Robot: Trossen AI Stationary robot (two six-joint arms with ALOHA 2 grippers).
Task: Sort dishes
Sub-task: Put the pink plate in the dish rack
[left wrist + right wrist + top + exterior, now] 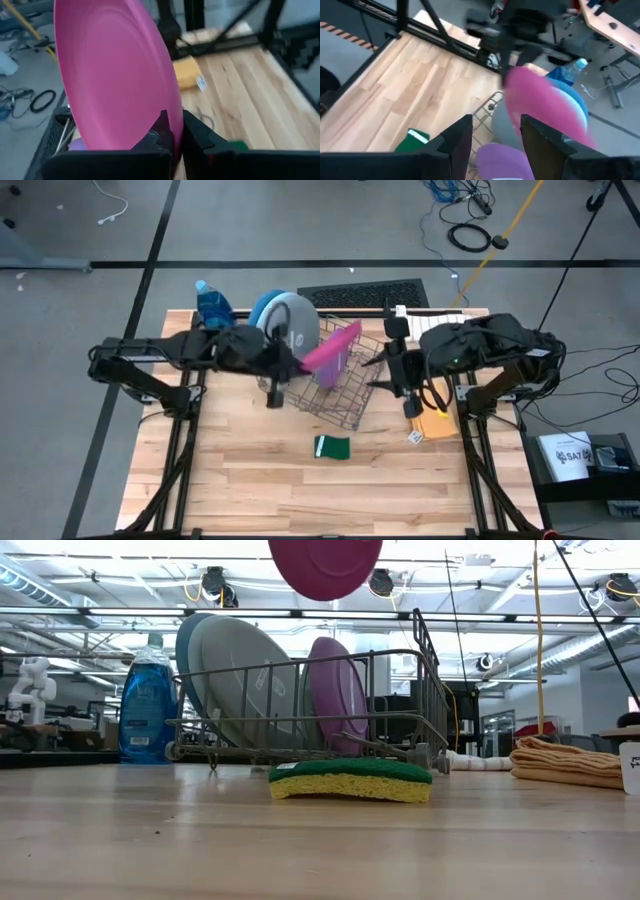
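My left gripper point(297, 363) is shut on the pink plate point(330, 352), which the low view shows high above the grey wire rack point(300, 745) as the pink plate point(325, 565). In the rack point(345, 395) stand on edge the deep-blue plate point(185, 650), the pale-blue plate point(245, 690) and the purple plate point(335, 695). My right gripper point(392, 375) is open at the rack's right side, touching nothing. Its wrist view looks past its open fingers point(495, 130) at the pink plate point(540, 105). The deep-blue plate is in view too. My left gripper pinches the pink plate's rim point(172, 132) between its two fingers, coming from the table's left side. The plate is lifted clear above the rack, standing on edge and tilted, and reaches out beyond the fingers toward the right.
A green and yellow sponge point(350, 780) lies on the table in front of the rack. A blue soap bottle point(212, 305) stands at the far left. A folded orange towel point(437, 423) lies to the right. Bare wood point(300, 490) stretches toward the near edge.
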